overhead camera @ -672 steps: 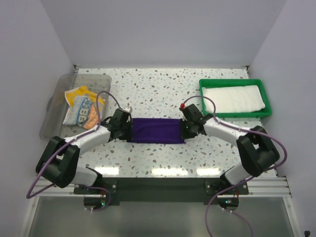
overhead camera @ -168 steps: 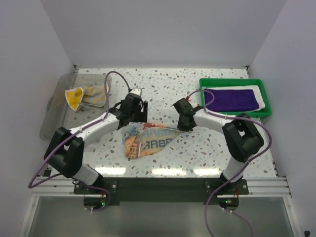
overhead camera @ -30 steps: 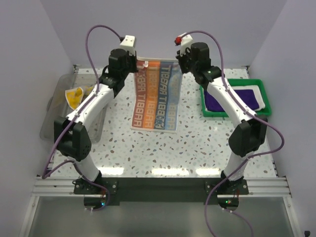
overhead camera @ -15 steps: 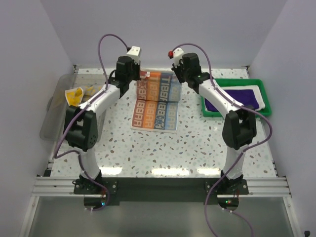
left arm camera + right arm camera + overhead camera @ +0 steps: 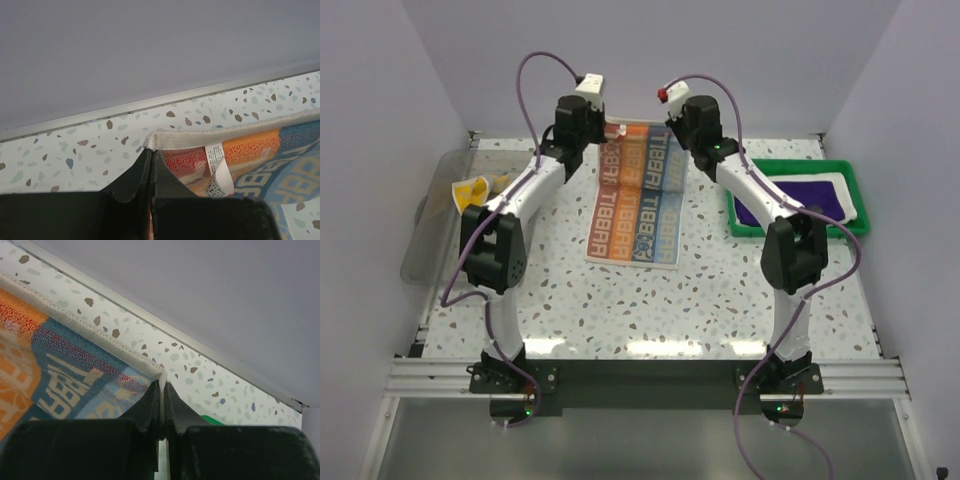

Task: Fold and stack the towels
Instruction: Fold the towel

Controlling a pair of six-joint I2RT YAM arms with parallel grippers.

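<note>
L hand (image 5: 605,132) & R hand (image 5: 675,129) both clamped tight on lettered towel (image 5: 635,205) far corners; towel's long axis runs 12–6 o'clock.

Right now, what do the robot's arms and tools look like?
Both arms have white links and chunky black joints. The left arm wears a white block at its wrist, the right arm a red knob. A purple cable loops along each. The left tool and right tool are black.

I see the lettered towel (image 5: 638,205) banded orange, blue and red with pale block letters, a deep purple towel (image 5: 820,198), a green tray (image 5: 798,166) and a white, dark-speckled table (image 5: 720,290).
</note>
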